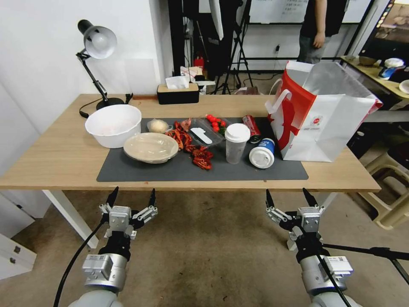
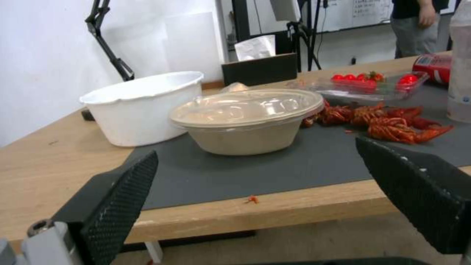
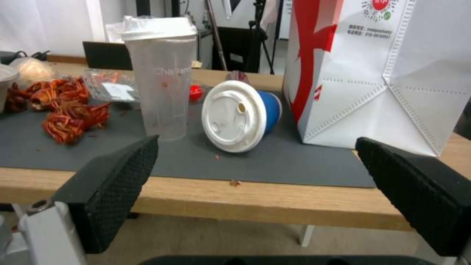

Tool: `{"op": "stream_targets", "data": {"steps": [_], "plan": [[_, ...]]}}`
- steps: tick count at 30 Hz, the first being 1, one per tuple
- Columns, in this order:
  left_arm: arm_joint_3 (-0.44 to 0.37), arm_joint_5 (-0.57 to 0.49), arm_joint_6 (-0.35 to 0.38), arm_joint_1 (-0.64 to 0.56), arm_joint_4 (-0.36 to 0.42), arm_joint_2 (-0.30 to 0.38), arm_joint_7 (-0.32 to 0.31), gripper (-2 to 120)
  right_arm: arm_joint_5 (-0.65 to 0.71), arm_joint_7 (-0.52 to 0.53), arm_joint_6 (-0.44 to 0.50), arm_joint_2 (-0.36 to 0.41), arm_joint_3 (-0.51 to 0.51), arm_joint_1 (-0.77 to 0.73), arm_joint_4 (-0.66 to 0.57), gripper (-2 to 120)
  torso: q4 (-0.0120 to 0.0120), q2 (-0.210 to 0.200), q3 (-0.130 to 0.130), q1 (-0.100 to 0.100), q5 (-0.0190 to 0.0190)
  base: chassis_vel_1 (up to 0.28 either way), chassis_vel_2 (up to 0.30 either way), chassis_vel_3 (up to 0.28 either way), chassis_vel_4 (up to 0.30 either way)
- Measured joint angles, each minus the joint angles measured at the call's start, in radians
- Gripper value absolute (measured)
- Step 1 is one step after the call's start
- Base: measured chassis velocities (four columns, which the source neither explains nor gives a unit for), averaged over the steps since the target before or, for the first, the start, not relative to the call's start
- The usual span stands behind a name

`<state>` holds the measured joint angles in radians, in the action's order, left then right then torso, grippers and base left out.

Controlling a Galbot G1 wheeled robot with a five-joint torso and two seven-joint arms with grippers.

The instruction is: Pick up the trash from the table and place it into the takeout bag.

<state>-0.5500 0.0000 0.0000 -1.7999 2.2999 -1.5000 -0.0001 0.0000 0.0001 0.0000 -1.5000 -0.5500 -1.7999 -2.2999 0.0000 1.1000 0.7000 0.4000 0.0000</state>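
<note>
On the table (image 1: 55,162), the trash lies across the dark mat (image 1: 170,170): a beige lidded bowl (image 1: 151,147) (image 2: 248,119), red crayfish shells (image 1: 191,149) (image 2: 388,121), a clear tub (image 1: 206,130), an upright clear cup with white lid (image 1: 236,143) (image 3: 159,73), a tipped blue-white paper cup (image 1: 262,153) (image 3: 243,114) and a red soda can (image 1: 252,128). The takeout bag (image 1: 324,115) (image 3: 388,70) stands open at the mat's right end. My left gripper (image 1: 131,197) (image 2: 255,206) and right gripper (image 1: 289,197) (image 3: 255,206) hang open just in front of the table's front edge.
A large white bowl (image 1: 113,125) (image 2: 140,106) sits left of the beige bowl. A desk lamp (image 1: 96,55) and a black tissue box (image 1: 177,93) stand at the table's back. Stools (image 1: 390,196) are to the right. A person stands far behind.
</note>
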Motion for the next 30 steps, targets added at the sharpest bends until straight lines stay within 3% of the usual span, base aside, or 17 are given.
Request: {"op": "stream_targets", "data": {"steps": [17, 19, 21, 23, 30], "plan": [[0.002, -0.004, 0.003, 0.000, 0.000, 0.002, -0.002, 100, -0.001, -0.009, -0.002, -0.002, 0.002, -0.003, 0.000, 100, 0.0001, 0.000, 0.000, 0.000, -0.0001, 0.000, 0.000, 0.000, 0.000], [0.025, -0.035, 0.035, 0.002, 0.009, 0.017, -0.024, 100, -0.012, -0.099, -0.028, -0.030, 0.036, -0.039, -0.009, 100, -0.0001, 0.000, 0.000, 0.000, 0.0006, 0.000, 0.000, 0.000, 0.000], [0.035, -0.047, 0.047, 0.003, 0.013, 0.024, -0.032, 100, -0.013, -0.106, -0.031, -0.032, 0.038, -0.042, -0.010, 100, -0.0001, 0.000, 0.000, 0.000, 0.0002, 0.000, 0.000, 0.000, 0.000], [0.128, -0.167, 0.171, 0.012, 0.053, 0.086, -0.114, 100, -0.007, -0.127, -0.040, -0.040, 0.045, -0.047, -0.016, 100, -0.0002, 0.000, 0.000, 0.000, -0.0001, 0.000, 0.000, 0.000, 0.000], [0.161, -0.213, 0.185, 0.017, 0.056, 0.105, -0.137, 100, 0.000, -0.133, -0.014, -0.041, 0.044, -0.047, -0.009, 100, 0.0001, 0.000, 0.000, 0.000, 0.0000, 0.000, 0.000, 0.000, 0.000]]}}
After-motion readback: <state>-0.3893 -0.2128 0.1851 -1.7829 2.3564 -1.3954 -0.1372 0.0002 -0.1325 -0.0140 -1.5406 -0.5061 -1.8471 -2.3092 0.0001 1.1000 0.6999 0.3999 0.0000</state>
